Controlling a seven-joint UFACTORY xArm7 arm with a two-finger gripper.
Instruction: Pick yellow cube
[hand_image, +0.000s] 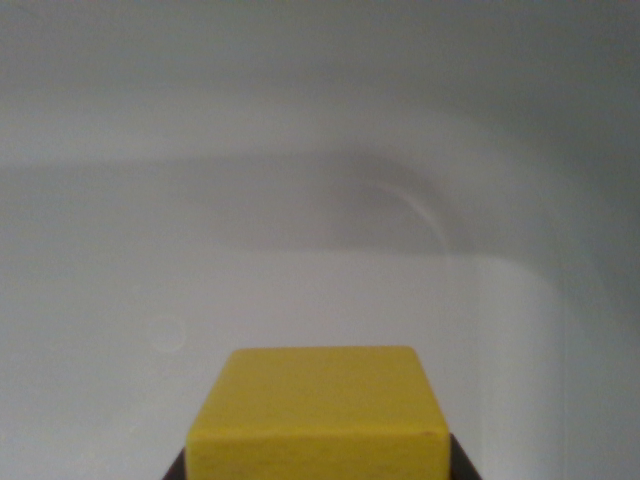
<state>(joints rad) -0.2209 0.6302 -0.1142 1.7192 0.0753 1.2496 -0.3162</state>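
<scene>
Cube, yellow (320, 410), sat close at my hand (318, 470) between dark fingertips (176, 468); I had it gripped.

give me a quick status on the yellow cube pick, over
Yellow cube low centre in wrist view, dark gripper parts just showing at its bottom corners. Fingers closed on the cube. White surface beyond it bare, nothing in the way.

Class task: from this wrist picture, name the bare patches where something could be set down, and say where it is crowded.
Bare white surface lies above the yellow cube and on both its sides. Only the bottom centre is crowded, where the cube sits between dark corners, possibly the claw.
</scene>
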